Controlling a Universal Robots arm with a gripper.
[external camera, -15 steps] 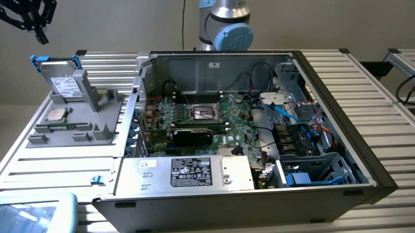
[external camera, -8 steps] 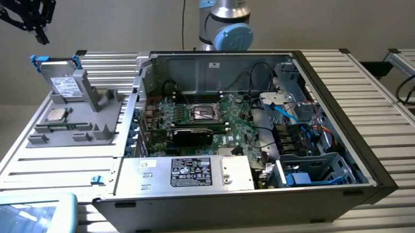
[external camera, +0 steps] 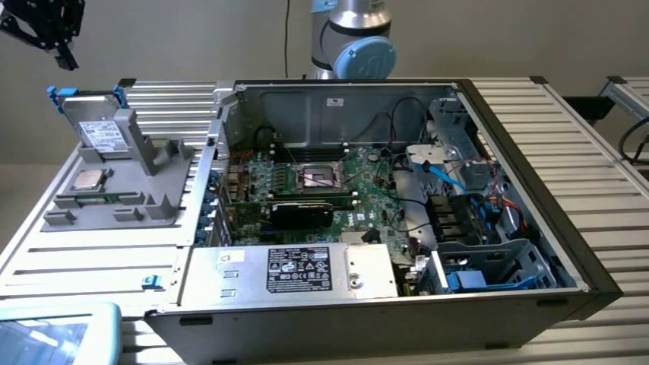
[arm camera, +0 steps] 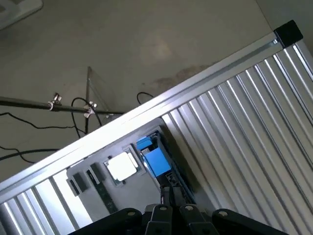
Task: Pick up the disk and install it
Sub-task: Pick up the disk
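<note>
Blue-framed disk (external camera: 102, 131) stands upright in the grey fixture (external camera: 157, 163) on the table (external camera: 91, 258), below the gripper (external camera: 67, 59) and well apart from it. Gripper is closed and empty. Step in hand, as judged: approach for pickup. A grasp calls for opened jaws aligned over the disk's upper edge.

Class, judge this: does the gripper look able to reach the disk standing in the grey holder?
Probably yes: the gripper hangs above the disk, toward the exterior view's left, with nothing between them and the disk's top edge free. The jaws are shut, so they would need opening first.
</note>
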